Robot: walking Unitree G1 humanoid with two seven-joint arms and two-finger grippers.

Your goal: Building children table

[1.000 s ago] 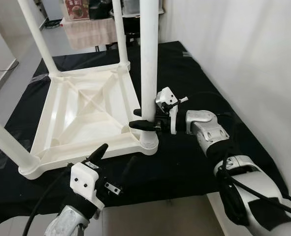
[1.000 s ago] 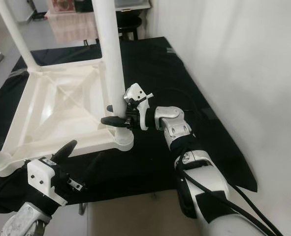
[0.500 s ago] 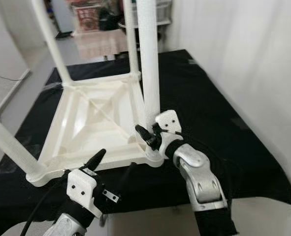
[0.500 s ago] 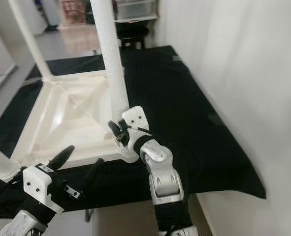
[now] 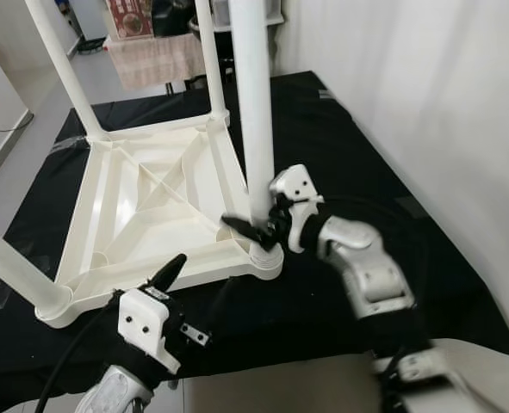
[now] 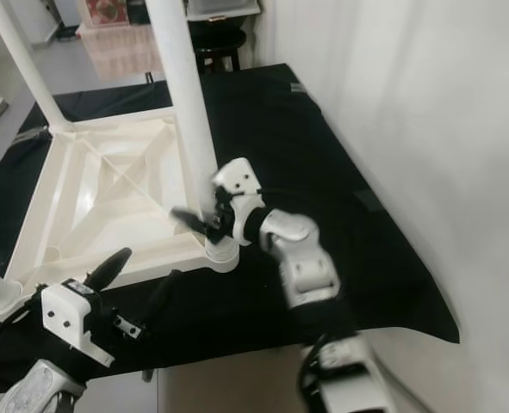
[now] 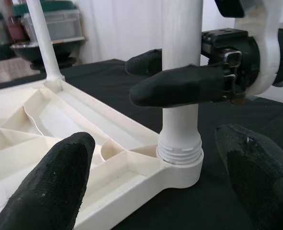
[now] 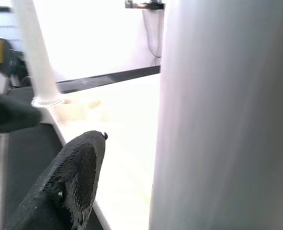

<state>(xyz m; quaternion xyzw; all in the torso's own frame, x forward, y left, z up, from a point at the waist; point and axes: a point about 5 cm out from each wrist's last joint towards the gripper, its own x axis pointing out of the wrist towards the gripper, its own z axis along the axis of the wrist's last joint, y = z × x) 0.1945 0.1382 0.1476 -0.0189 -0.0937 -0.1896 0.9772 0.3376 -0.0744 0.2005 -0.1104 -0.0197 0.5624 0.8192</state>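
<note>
Black finger (image 8: 69, 187) beside leg (image 8: 222, 120) — blurred

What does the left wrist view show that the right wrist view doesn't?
Left wrist view: the threaded collar where the near leg enters its corner socket, the right gripper with its jaws either side of that leg just above the collar, and the left gripper open, short of the corner. Right wrist view: one of its own fingers beside the leg, which is a blurred white column. Both: the near leg, a far leg, the upturned tabletop and the black mat.
</note>
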